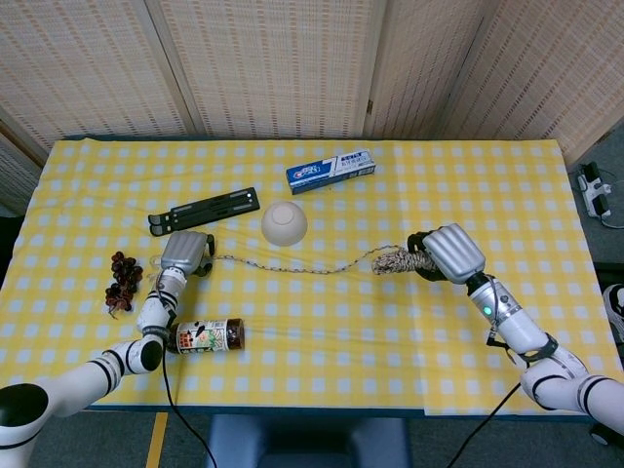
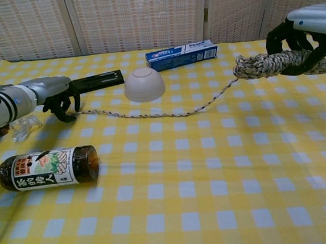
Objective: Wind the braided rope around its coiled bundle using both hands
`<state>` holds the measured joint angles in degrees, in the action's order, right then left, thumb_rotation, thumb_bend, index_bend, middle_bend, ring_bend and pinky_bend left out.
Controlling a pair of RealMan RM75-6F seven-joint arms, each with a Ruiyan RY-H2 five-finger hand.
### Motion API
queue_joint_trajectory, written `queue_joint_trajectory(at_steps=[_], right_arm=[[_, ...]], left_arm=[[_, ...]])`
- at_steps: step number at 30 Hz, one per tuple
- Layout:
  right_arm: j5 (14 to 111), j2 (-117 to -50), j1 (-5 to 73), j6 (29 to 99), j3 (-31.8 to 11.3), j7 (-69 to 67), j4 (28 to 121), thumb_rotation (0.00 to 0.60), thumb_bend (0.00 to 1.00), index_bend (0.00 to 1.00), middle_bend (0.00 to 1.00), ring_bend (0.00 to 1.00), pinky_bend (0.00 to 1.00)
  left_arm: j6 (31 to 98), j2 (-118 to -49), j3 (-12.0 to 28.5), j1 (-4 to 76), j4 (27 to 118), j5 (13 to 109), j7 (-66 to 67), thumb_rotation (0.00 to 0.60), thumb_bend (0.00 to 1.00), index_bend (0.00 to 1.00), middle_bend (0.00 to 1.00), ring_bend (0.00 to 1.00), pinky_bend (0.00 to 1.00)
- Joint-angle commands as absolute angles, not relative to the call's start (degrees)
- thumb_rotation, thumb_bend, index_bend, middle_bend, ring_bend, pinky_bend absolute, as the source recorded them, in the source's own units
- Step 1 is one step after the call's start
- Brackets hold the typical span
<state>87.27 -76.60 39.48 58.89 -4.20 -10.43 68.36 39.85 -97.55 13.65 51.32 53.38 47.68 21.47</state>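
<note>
Tablecloth [image 1: 322, 361] first: we see a broad bare stretch of yellow check across the near middle, and more open cloth along the far right edge. Our left hand [image 1: 185, 253] works in a tighter pocket, with the black stand [image 1: 205, 211] just behind it, the grapes [image 1: 122, 281] to its outer side and the tea bottle [image 1: 203, 336] lying on its side near the front edge. A white bowl [image 1: 284, 223] sits upside down just behind the middle of the rope's run, and a blue toothpaste box [image 1: 331, 171] lies farther back, well apart from both hands.

Now the rope [image 1: 292, 267]: it's a speckled pale braid, trailing in a shallow wavy line across the cloth. Our left hand's fingers [image 2: 63, 105] are curled down over its free end; whether they truly pinch it, we cannot tell. At the other end, our right hand [image 1: 447, 253] has its dark fingers [image 2: 285, 36] wrapped around the coiled bundle [image 1: 398, 261], a fat, fuzzy cylinder held off the cloth in the chest view.
</note>
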Motion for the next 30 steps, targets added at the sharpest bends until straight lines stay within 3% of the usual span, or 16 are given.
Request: queue_joint_trajectory(at_steps=[1,30], right_arm=[[87.25,-76.61,39.43,58.86,-4.17,-10.47,68.32,0.6,0.55,0.88,0.64,0.66,0.64],[87.12,-77.26,39.39,58.38,-4.2,-10.23,67.81,0.6,0.55,0.88,0.64,0.68,0.65]], left_arm=[[39.57,-97.7,13.58,51.44,53.07,47.54,21.44,0.6,0.37,0.54,0.82,0.75,0.75],[38.8,-98.48,13.18,51.58,51.22,47.65,20.2,0.6,0.54,0.62,0.83,0.75,0.75]])
